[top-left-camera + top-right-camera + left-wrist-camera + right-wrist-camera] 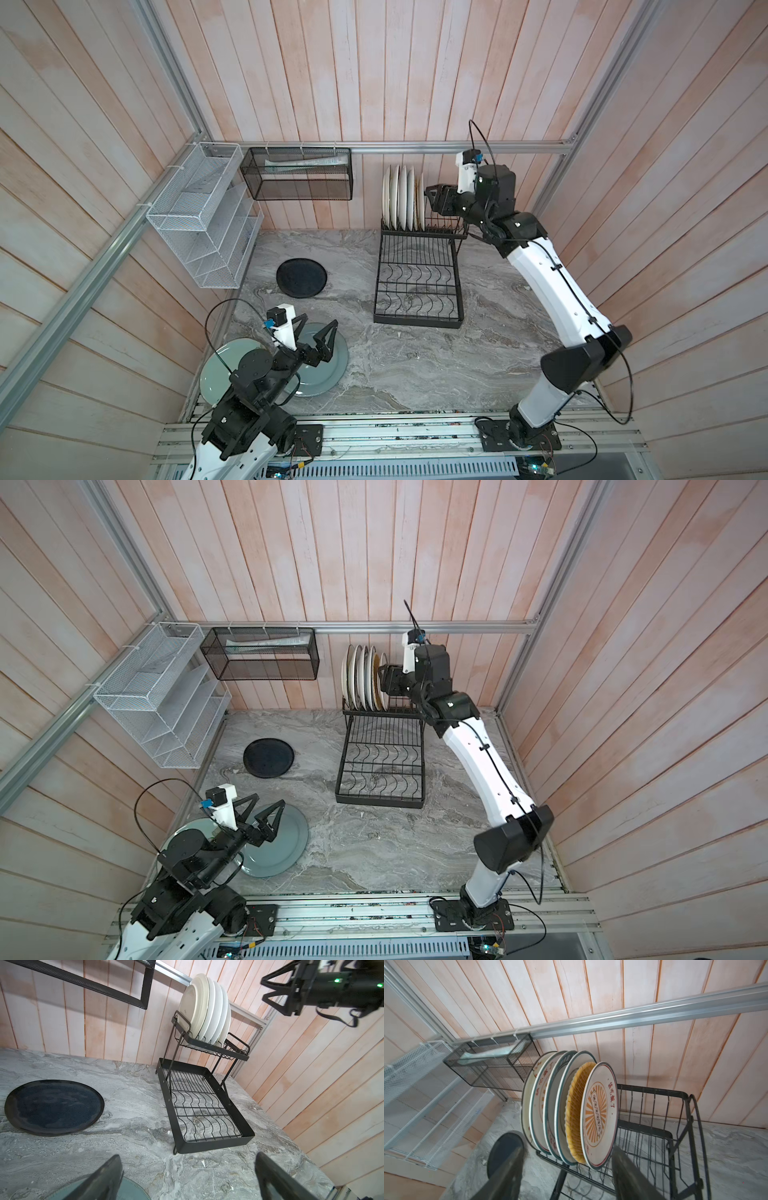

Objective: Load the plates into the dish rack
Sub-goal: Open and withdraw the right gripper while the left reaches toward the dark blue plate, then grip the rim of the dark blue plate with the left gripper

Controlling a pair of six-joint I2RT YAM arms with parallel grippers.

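Just ahead of the right end effector [430, 198] stands the sunburst plate [599, 1113].

Centre frame in the right wrist view, I read red characters on the rim of the sunburst plate [599, 1118]: 该吃饭了. Its middle banner's small characters are illegible to me. A rear plate [541, 1093] shows red rim characters, partly hidden.

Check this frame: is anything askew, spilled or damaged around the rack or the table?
Nothing spilled or broken. On the upper tier of the dish rack the woven yellow plate appears to sit tighter against the sunburst plate than its neighbours are spaced. A few pale flecks lie on the table.
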